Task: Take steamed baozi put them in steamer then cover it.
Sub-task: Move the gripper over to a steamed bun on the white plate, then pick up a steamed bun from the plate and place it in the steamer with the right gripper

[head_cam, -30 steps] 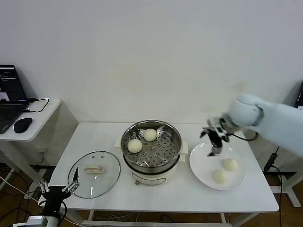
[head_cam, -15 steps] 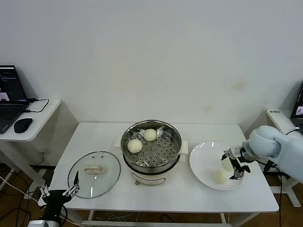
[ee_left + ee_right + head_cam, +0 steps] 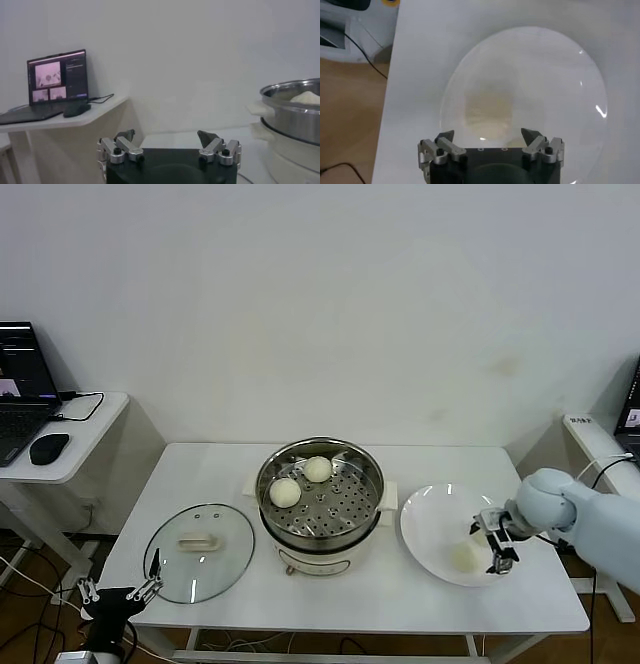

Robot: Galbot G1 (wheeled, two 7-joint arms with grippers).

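The steamer (image 3: pixel 372 484) stands mid-table and holds two baozi, one in front (image 3: pixel 285 492) and one behind (image 3: pixel 318 469). On the white plate (image 3: pixel 425 529) to its right lies another baozi (image 3: pixel 463 556). A fourth is mostly hidden by my right gripper (image 3: pixel 497 541). That gripper is open and low over the plate's right part. In the right wrist view a baozi (image 3: pixel 487 107) lies just ahead of the open right gripper (image 3: pixel 490 136). The cover (image 3: pixel 215 569) lies flat left of the steamer, handle (image 3: pixel 197 541) up. My left gripper (image 3: pixel 115 594) is open and empty by the table's front-left corner.
A side desk (image 3: pixel 85 434) at far left carries a laptop (image 3: pixel 18 399) and a mouse (image 3: pixel 48 448). The left wrist view shows them too, the laptop (image 3: pixel 57 75) and the mouse (image 3: pixel 76 109), with the steamer's rim (image 3: pixel 292 92) off to one side. The wall runs behind the table.
My right gripper has swung from above the plate's far-left edge down to the plate's right side, close to the baozi. My left gripper has sunk a little lower.
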